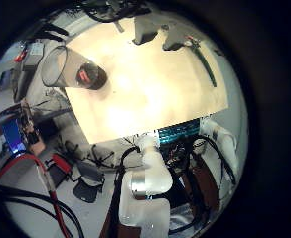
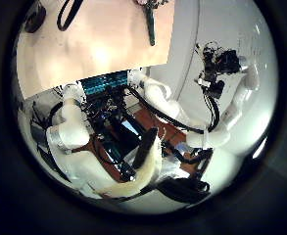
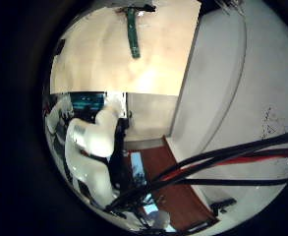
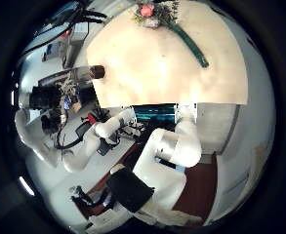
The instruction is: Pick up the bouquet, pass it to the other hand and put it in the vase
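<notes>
We have only palm views here, so colours go unnamed. The bouquet point(image 4: 168, 24) lies flat on the desk point(image 4: 152, 73), its flower head near one far corner and its long stem point(image 4: 191, 45) running out across the bare top. We see that same stem point(image 3: 133, 34) from the right little finger side, lying alone on the desk point(image 3: 134, 64), with nothing gripping it. From the left little finger side the vase point(image 1: 71, 69) looks, as far as we can judge, upright near a desk point(image 1: 155, 84) corner, well apart from the bouquet stem point(image 1: 207, 61). The left thumb side shows the stem on the desk point(image 2: 94, 44).

Neither palm has anything close before it; both look at the desk from a distance. Parts of the hands show in the thumb side views, but we cannot tell how the left hand or the right hand is set.
</notes>
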